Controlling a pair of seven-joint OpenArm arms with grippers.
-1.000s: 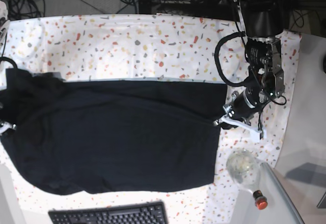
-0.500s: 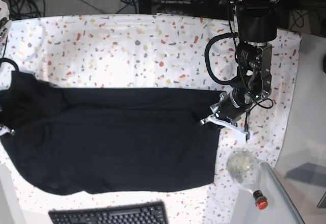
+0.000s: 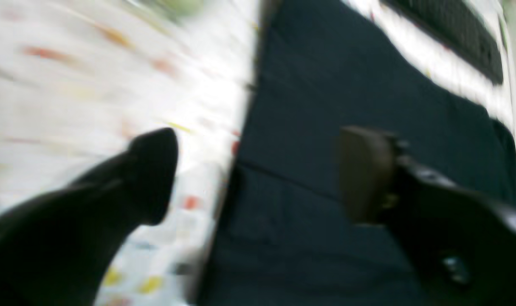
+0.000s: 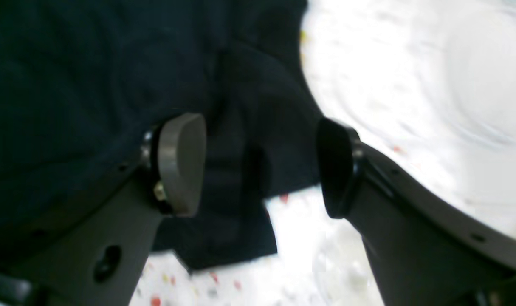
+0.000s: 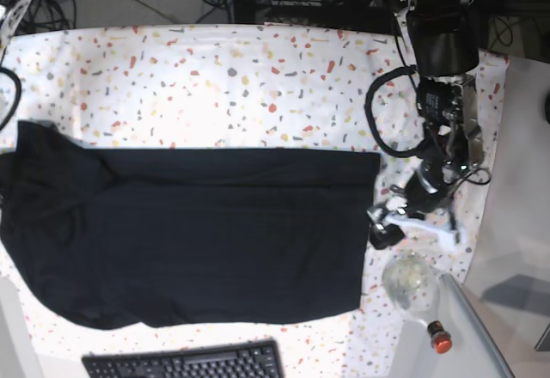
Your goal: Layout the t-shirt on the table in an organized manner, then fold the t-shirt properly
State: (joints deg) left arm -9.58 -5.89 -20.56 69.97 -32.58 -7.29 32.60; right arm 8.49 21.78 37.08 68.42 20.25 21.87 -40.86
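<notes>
Across the speckled tabletop (image 5: 215, 69) the black t-shirt (image 5: 198, 232) is lying spread flat; both arms' fingers are standing apart, gripping nothing. Being soft and limp, it probably wants pinching at the hem corners.

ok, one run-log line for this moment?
phase: layout | t-shirt: spread flat on table | left gripper: open, at shirt's edge | right gripper: open above sleeve, nothing held
</notes>
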